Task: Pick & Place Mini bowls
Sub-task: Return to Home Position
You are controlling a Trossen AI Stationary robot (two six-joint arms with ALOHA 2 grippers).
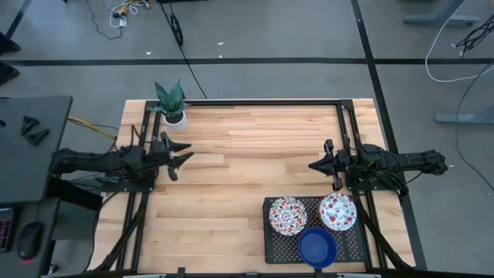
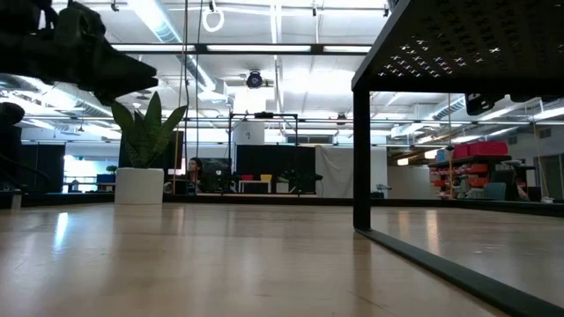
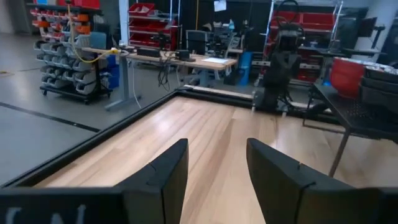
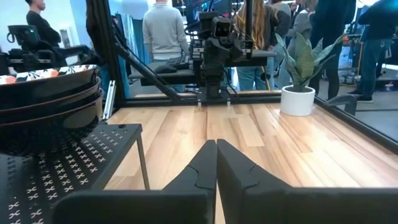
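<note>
1. Landmark: a black perforated shelf [image 1: 269, 241] stands on the wooden bench [image 1: 231, 193]. All places below are given relative to it.
2. Mini bowls: all bowls in sight are on top of the shelf, and none is seen on the bench boards.
   - One white floral stack [image 1: 287, 215] sits on the shelf's half nearer the left arm.
   - A second floral stack [image 1: 338, 211] sits on the half nearer the right arm.
   - The blue bowls [image 1: 317, 247] are set between and touching both, toward the shelf's outer edge.
   - In the right wrist view, several nested rims [image 4: 53, 93] are seen on the shelf deck [image 4: 93, 158]. An exact count cannot be read.
3. Right arm: it is stretched level and low, reaching in from the shelf's side of the bench.
   - The right tool [image 1: 312, 165] is held just off the shelf edge that faces the bench's middle. It is not over the deck and touches no bowl.
   - Its fingers are pressed together with nothing between them, as confirmed in the wrist view [image 4: 216, 146].
4. Left arm: it is stretched level in mirror pose, well apart from the shelf on the opposite side of the bench.
   - The left tool [image 1: 185, 152] is pointed toward the shelf's side.
   - Its fingers are partly open and hold nothing, with bare boards visible through the gap [image 3: 216, 149].
5. Other item: a potted plant [image 1: 174, 108] stands far from the shelf, near the left tool and clear of it.
</note>
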